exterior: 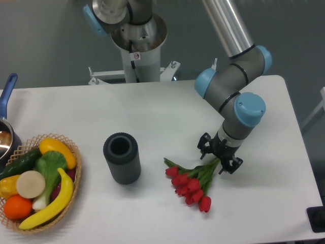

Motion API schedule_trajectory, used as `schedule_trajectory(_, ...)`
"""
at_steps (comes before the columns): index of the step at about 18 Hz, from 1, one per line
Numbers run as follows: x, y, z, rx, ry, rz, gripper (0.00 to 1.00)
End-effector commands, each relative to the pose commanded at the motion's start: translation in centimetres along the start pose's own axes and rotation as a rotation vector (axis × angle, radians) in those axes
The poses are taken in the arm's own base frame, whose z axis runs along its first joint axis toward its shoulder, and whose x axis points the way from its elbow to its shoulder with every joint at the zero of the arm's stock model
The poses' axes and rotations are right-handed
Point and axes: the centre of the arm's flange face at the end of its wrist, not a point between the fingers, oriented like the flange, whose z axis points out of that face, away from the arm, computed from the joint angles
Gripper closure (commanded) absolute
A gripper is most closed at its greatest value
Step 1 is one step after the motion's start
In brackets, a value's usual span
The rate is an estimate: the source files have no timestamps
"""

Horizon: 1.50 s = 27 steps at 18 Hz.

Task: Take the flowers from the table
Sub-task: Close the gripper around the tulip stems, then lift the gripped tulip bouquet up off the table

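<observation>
Nearest to us, in front of the hand and a little to the side, we see the flowers (190, 185) lying flat on the white surface (152, 117), red heads fanned toward the near edge and green stems running up toward the hand. The hand (220, 159) sits low over the stem end, its two dark fingers (205, 144) standing apart on either side of the stems; we cannot tell whether they touch them. Level with the hand but well off to its side stands a dark ribbed cup (122, 157), upright with its mouth open. Much farther that way, at the surface's edge, a woven basket (76, 175) holds a banana, an orange and other produce, with a blue-handled pot (6, 124) just behind it. Behind the hand, the arm (233, 89) rises to its base (134, 38) at the far edge.
</observation>
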Motion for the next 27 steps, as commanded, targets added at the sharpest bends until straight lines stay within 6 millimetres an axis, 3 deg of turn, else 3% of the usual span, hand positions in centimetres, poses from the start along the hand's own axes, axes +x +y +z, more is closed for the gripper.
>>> schedule_trajectory(11,0.1,0.0,-0.6,0.003,-0.006,-0.023,0.67)
schedule_trajectory(20,-0.3,0.0,-1.3,0.005,-0.020,-0.026,0.74)
schedule_trajectory(22,-0.4,-0.1,-2.5,0.010,-0.040,-0.023,0.74)
schedule_trajectory(27,-1.3,-0.6,-8.3,0.055,-0.134,-0.022,0.74)
